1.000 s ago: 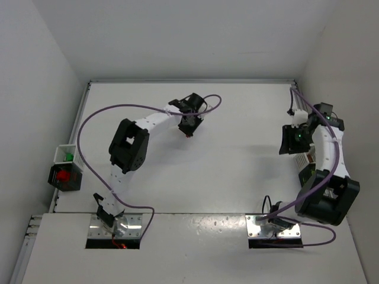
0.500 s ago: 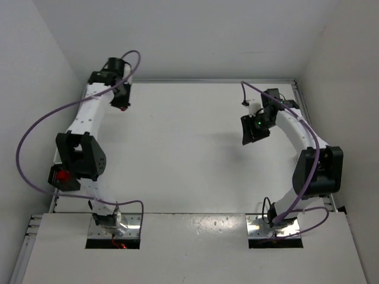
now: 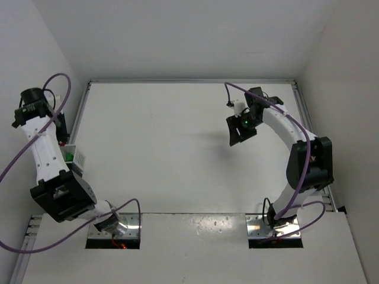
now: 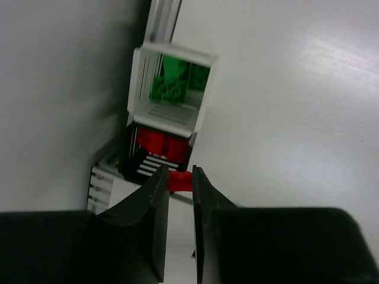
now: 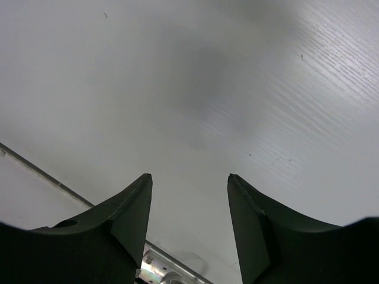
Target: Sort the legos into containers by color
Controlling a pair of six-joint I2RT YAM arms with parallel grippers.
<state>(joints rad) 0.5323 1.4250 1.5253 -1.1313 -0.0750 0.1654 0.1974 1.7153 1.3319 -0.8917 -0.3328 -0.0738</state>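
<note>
one red lego (image 4: 179, 182) clamped in left hand (image 4: 179, 173) | near white container (image 4: 164, 120) | right hand (image 5: 189, 180) apart

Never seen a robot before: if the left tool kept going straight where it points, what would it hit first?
Probably the dark bin of red bricks just past the left tool, which pinches a red brick; the white bin with green bricks lies beyond. Depth is unclear.
</note>
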